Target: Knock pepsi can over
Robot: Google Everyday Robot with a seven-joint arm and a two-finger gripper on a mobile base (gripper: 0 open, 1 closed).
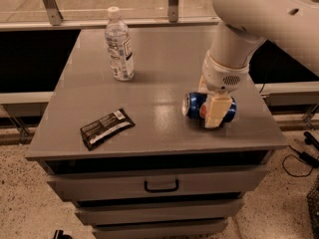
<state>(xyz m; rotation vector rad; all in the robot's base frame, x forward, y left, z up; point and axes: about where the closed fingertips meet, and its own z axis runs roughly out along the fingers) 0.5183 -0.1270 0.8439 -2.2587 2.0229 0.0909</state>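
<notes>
The pepsi can, dark blue with a silver end, lies on its side on the right part of the grey cabinet top. Its silver end faces left. My gripper comes down from the white arm directly over the can and covers its middle and right part. The gripper touches the can.
A clear plastic water bottle with a white cap stands upright at the back left. A dark snack wrapper lies flat at the front left. The cabinet's right edge is close to the can. Drawers are below.
</notes>
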